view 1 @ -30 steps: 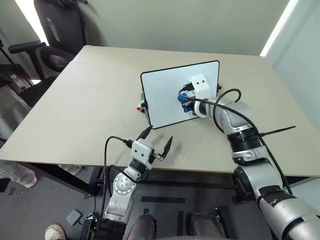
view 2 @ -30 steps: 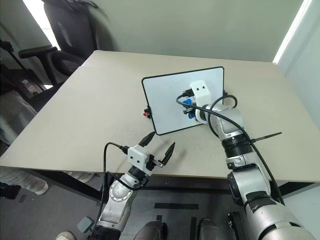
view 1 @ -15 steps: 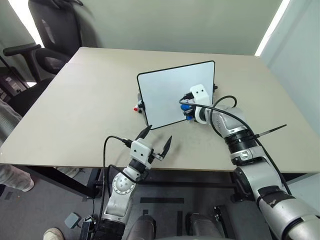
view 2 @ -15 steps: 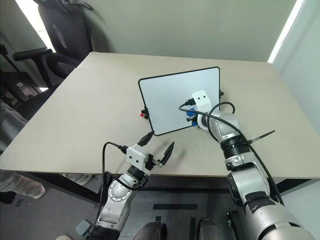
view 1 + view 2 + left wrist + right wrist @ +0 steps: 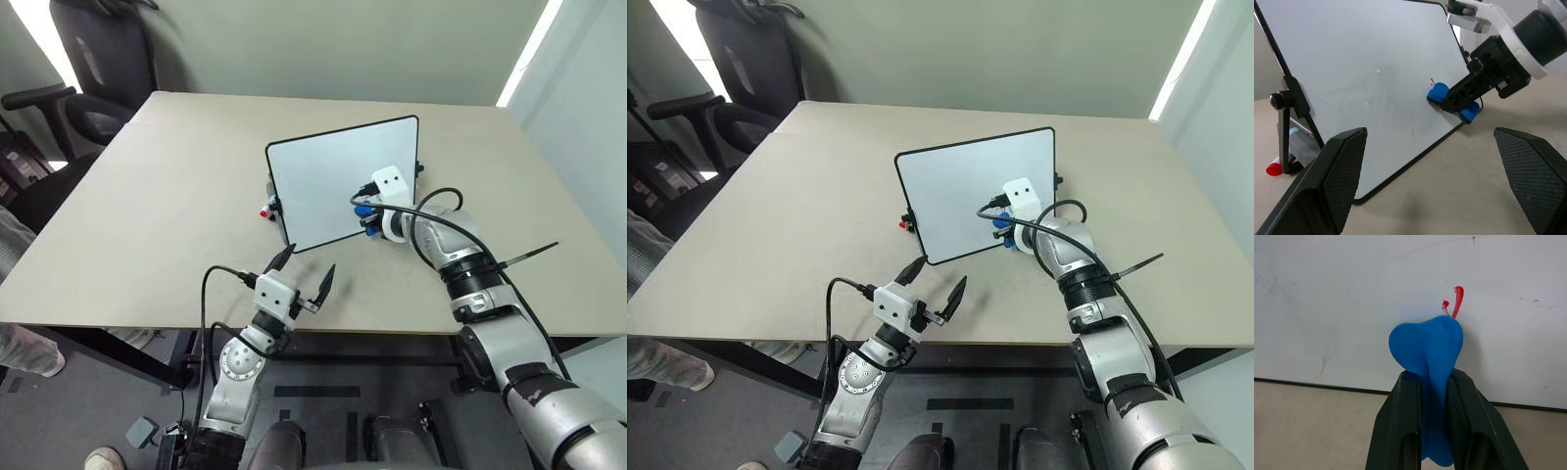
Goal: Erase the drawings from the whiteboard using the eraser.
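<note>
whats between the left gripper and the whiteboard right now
Bare tabletop only. In the left wrist view, nothing lies between the left gripper and the whiteboard; the eraser sits farther along, against the board.

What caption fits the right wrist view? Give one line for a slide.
Right tool shut on the blue eraser, pressed to the whiteboard just below red marks.

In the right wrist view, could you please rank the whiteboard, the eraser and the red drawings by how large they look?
1. whiteboard, by far the largest
2. eraser, held between the fingers of the right gripper
3. red drawings, just short strokes
</note>
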Motion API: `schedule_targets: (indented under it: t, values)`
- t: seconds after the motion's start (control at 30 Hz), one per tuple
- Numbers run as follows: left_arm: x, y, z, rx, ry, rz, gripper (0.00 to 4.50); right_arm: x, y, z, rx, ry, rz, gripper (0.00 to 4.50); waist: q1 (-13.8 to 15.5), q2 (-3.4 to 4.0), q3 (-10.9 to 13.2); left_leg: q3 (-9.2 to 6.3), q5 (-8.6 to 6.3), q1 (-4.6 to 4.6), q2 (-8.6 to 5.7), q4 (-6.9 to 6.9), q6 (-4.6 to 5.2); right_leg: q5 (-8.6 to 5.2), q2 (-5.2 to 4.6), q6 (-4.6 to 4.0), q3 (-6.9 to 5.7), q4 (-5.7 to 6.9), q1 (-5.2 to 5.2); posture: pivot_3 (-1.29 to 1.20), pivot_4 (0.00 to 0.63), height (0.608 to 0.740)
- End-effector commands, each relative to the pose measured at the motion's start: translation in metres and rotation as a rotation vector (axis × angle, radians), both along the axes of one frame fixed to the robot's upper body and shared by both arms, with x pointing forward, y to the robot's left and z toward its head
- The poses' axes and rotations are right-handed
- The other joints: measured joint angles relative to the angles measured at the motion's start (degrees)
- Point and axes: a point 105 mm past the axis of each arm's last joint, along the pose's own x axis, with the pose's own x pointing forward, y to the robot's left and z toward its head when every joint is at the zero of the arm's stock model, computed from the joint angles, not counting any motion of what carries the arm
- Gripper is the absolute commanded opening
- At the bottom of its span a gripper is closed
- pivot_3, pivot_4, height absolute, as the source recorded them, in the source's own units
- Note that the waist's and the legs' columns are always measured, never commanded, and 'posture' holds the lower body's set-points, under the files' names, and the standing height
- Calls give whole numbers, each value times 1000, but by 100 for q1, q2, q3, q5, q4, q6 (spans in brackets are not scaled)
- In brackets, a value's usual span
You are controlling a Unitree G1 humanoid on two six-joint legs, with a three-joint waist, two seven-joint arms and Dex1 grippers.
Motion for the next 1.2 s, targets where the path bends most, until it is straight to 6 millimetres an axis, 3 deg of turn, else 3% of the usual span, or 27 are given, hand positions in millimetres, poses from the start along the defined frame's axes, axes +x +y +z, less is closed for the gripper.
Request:
schedule_targets:
  t: [0.03,0.17,0.33,0.6,0.77,0.87,1.2]
  values:
    - [0,-1,15,-14,-53,-3,4500,9,-6,51,17,-153,-28,465,0,0,0,0,2,-5,0,0,-2,2,0,-1,-1,0,-5,0,150,740]
    - [0,-2,14,-16,-51,-6,4500,9,-8,58,23,-170,-32,465,1,-1,-1,0,-4,-3,1,-1,-2,2,0,-1,-3,-3,-6,0,150,740]
    - [-1,-3,14,-19,-50,-9,4500,7,-6,51,22,-149,-29,465,0,-1,-1,1,-18,4,4,-1,-6,3,-1,2,-7,-3,-6,0,150,740]
    - [-3,-2,14,-21,-51,-8,4500,-10,13,-7,-9,20,40,465,-6,-4,-3,0,-24,29,7,-2,-5,3,1,2,-5,1,9,0,150,740]
    - [-4,0,15,-21,-55,0,4500,-13,13,-23,-33,55,39,465,-10,-4,-3,0,-23,30,6,0,-5,4,1,2,-4,0,7,0,150,740]
    - [-5,2,16,-20,-58,5,4500,-8,11,-16,-30,28,30,465,-10,-4,-3,0,-23,33,6,-1,-5,4,1,2,-4,1,7,0,150,740]
    - [-4,3,18,-17,-62,10,4500,10,-4,43,23,-145,-25,465,-10,-2,1,0,-22,19,2,0,-5,13,-1,-13,-3,0,-7,0,150,740]
